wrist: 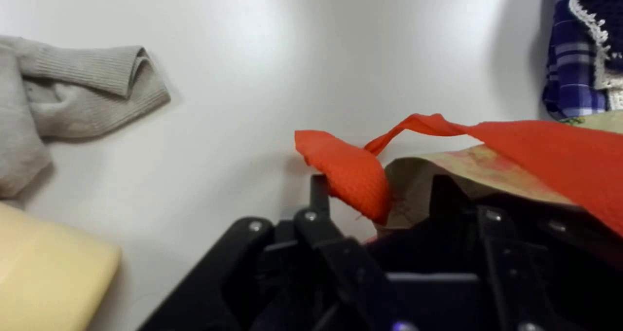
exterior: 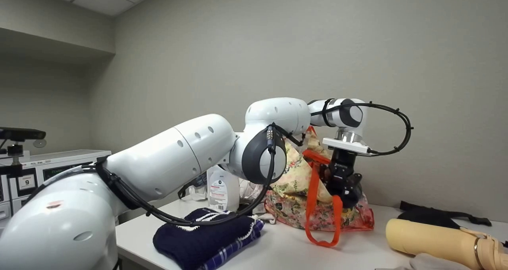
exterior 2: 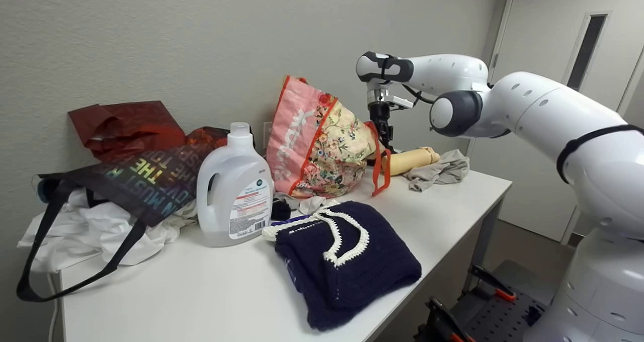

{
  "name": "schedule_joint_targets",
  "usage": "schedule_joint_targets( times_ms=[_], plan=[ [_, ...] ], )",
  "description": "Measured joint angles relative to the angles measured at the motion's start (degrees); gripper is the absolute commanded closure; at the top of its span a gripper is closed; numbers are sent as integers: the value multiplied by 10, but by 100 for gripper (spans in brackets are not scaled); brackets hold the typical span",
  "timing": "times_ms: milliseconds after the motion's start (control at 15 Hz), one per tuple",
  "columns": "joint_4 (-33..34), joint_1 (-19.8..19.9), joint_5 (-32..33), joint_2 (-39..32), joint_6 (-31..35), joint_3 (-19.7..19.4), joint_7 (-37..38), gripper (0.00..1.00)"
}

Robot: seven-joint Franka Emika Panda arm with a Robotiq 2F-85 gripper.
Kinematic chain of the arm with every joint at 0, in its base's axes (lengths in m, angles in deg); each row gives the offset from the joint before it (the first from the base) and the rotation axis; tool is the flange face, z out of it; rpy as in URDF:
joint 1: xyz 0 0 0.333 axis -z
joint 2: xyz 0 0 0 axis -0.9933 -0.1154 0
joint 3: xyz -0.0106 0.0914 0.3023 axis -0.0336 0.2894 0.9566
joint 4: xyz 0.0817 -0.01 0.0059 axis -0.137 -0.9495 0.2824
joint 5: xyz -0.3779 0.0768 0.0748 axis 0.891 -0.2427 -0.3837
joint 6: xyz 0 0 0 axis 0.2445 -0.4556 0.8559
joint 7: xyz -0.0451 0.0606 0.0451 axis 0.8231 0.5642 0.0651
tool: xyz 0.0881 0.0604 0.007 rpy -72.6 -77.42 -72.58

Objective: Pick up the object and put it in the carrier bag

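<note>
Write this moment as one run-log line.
Black two-finger gripper: open; grasp: none evident; position: near soft cream floral carrier bag; bag contents: unseen

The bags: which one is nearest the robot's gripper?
The flowery bag: the gripper is right by its orange-red handle. The rainbow-lettered bag and the red thing behind it lie farther off.

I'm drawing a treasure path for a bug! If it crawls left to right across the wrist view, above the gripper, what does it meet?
Gray cloth with a ribbed edge → orange-red handle loop → carrier bag with its cream printed fabric → blue plaid cloth → navy cloth with white lacy trim.
</note>
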Motion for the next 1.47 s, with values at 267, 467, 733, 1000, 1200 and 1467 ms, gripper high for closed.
schedule_joint_targets(
  times_ms=[267, 467, 733, 1000, 1200, 1467],
  plan=[
    [0, 2, 0, -2, -16, 0, 0, 95],
    [0, 3, -2, -2, -28, 0, 0, 97],
    [3, 3, -19, 1, -32, 7, 0, 93],
    [10, -2, -36, 21, -31, 29, 0, 94],
    [15, -16, -38, 57, -18, 38, -3, 94],
    [18, -45, -38, 128, 14, 41, -16, 94]
  ],
)
